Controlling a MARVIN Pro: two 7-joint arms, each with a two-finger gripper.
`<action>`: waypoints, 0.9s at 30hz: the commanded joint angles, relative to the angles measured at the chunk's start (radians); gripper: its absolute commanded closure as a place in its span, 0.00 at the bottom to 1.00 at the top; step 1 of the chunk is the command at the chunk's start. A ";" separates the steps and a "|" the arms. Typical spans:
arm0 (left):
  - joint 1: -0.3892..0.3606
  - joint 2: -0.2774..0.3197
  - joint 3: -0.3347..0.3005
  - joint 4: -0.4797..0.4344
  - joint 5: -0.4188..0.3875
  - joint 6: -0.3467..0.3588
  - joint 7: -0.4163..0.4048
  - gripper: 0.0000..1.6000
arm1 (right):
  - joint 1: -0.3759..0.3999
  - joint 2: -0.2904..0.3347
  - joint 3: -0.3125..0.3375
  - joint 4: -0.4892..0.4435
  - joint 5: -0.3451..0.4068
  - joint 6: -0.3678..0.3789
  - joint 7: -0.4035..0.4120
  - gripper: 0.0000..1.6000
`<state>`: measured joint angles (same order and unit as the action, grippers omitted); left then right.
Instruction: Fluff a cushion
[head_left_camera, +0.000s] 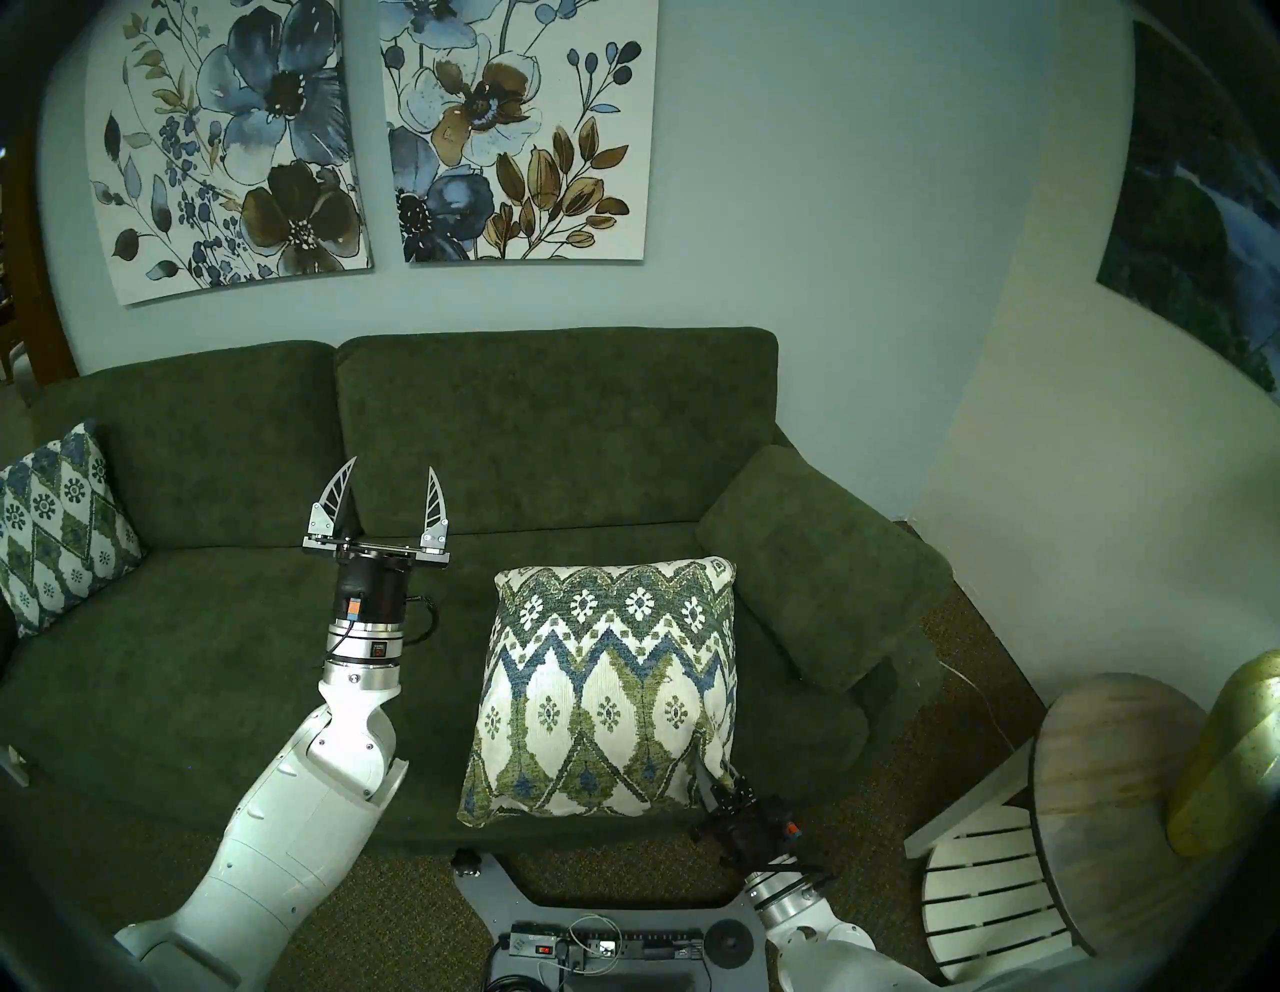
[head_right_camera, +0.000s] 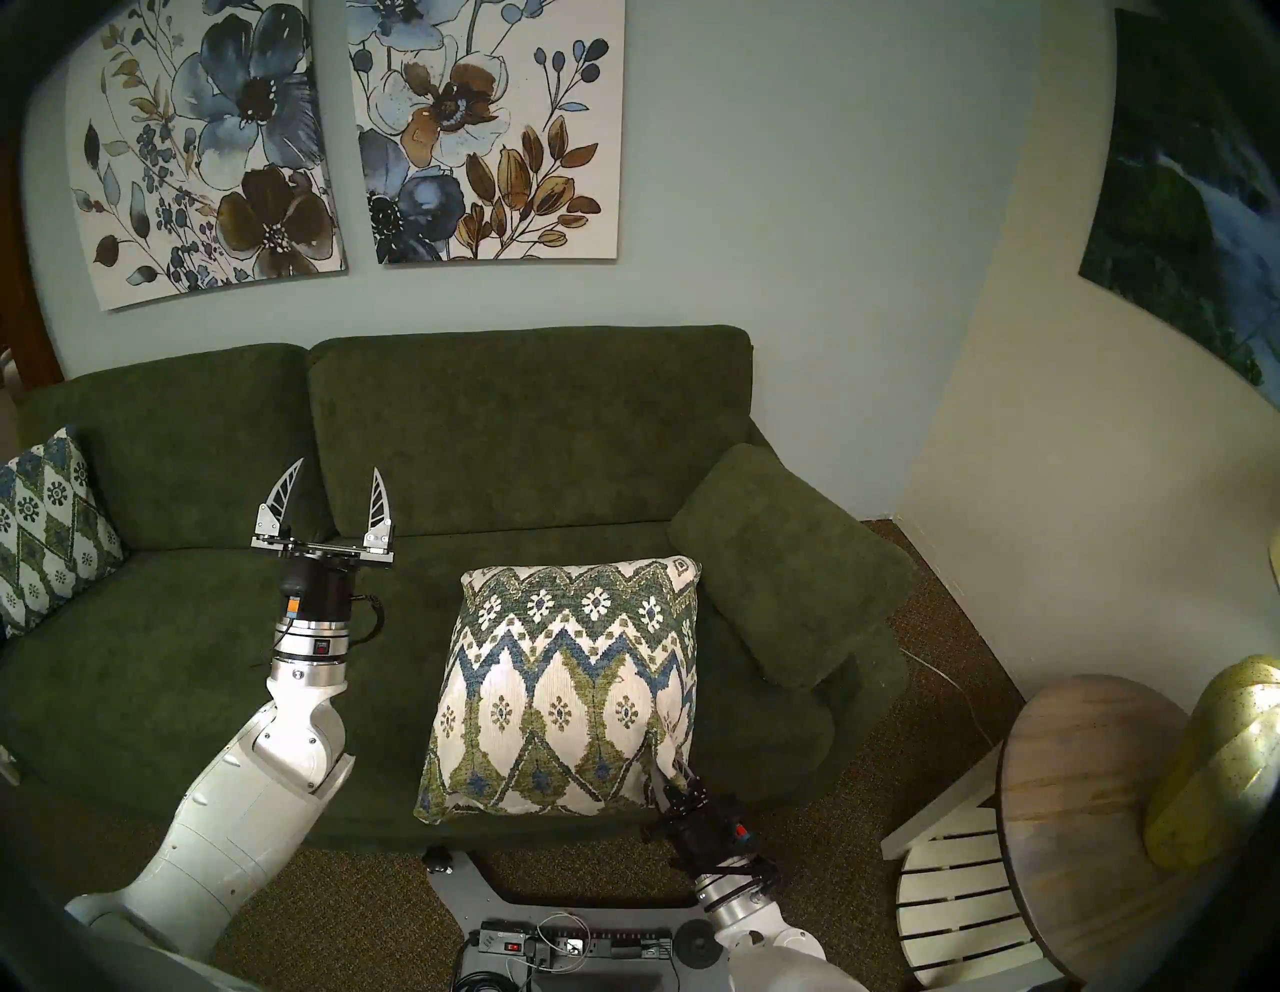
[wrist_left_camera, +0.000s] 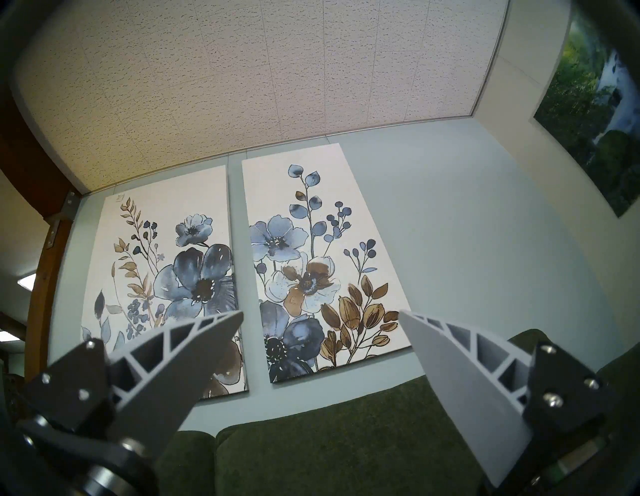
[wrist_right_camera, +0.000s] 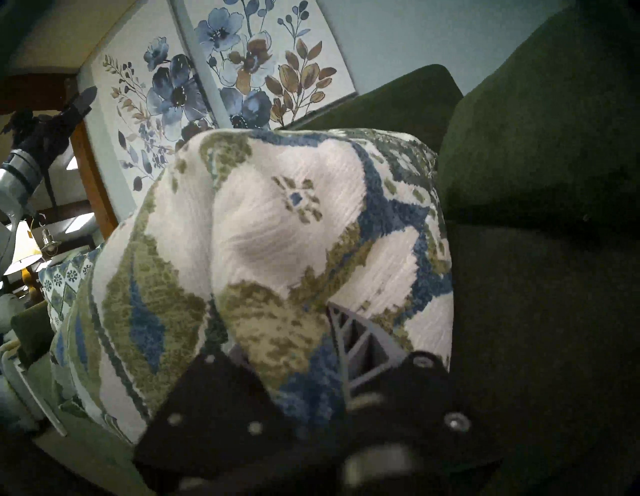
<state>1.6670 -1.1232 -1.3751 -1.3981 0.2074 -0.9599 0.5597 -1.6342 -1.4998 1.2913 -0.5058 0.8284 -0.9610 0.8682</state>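
Right gripper (wrist_right_camera: 294, 350): one finger is buried under the fabric of the cushion (wrist_right_camera: 277, 235) in the right wrist view; its mounts are blurred and dark.
Cushion underside: hidden against the sofa (head_left_camera: 208, 658) seat; the near right corner is covered by the gripper in the head views.
Second cushion (head_left_camera: 55, 526): cut by the left dark rim of the head view.
Yellow object (head_left_camera: 1233, 748): cut off at the right edge; cannot tell what it is.
Landscape picture (head_left_camera: 1205, 208): cropped by the rim, detail blurred.
Floral panels (head_left_camera: 374, 138): tops cut off in head views.
Left gripper (wrist_left_camera: 320, 313): finger bases run out of the left wrist view.
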 joint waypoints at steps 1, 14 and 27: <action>0.098 0.011 0.069 -0.113 0.031 0.000 -0.046 0.00 | 0.028 -0.028 -0.030 -0.022 -0.012 0.001 0.060 1.00; 0.272 0.020 0.296 -0.040 0.041 0.001 -0.084 0.00 | 0.030 -0.039 -0.061 -0.033 -0.013 0.001 0.034 1.00; 0.438 0.141 0.351 -0.093 0.141 0.023 0.001 0.00 | 0.033 -0.039 -0.082 -0.039 -0.014 0.001 0.053 1.00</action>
<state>1.9991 -1.0553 -1.0062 -1.4159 0.2786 -0.9550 0.5107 -1.6198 -1.5199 1.2328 -0.5252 0.8288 -0.9618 0.8633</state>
